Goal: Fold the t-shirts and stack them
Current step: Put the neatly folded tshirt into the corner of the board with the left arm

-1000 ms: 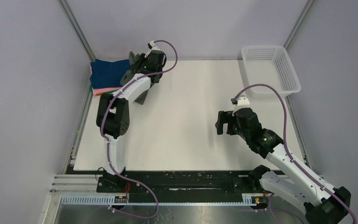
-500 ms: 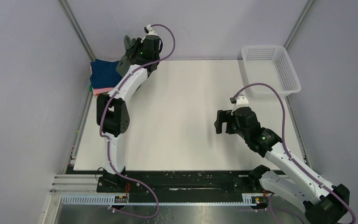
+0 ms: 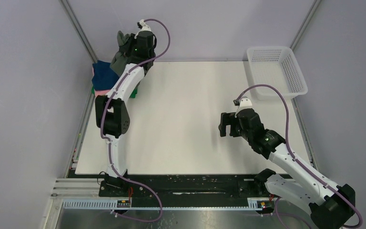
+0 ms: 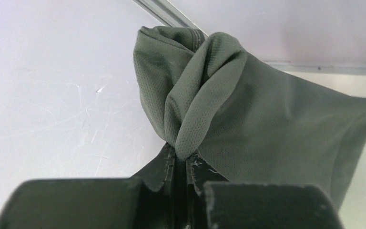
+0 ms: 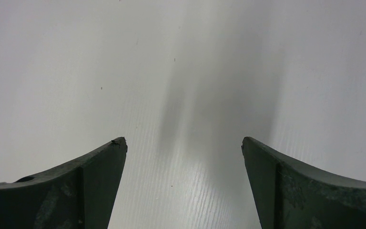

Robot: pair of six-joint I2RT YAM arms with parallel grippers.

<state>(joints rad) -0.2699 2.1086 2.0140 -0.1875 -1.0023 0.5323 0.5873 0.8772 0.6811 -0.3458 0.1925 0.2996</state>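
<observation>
My left gripper (image 3: 122,44) is at the far left corner, raised, and shut on the dark grey-green t-shirt (image 3: 119,59), which hangs bunched from it. In the left wrist view the cloth (image 4: 228,105) is pinched between the closed fingers (image 4: 181,160). Below it lies a stack of folded shirts: navy blue (image 3: 103,74) on top, pink (image 3: 101,90) and green (image 3: 94,88) edges showing under it. My right gripper (image 3: 225,125) is open and empty above the table's right middle; the right wrist view shows its gripper (image 5: 183,145) over bare table.
A white mesh basket (image 3: 276,71) stands at the far right corner. The white table (image 3: 186,105) has metal frame posts at its far corners and grey walls around it.
My left gripper has moved left and up toward the far left corner, lifting the grey-green t-shirt off the table over the stack. The right arm has barely moved.
</observation>
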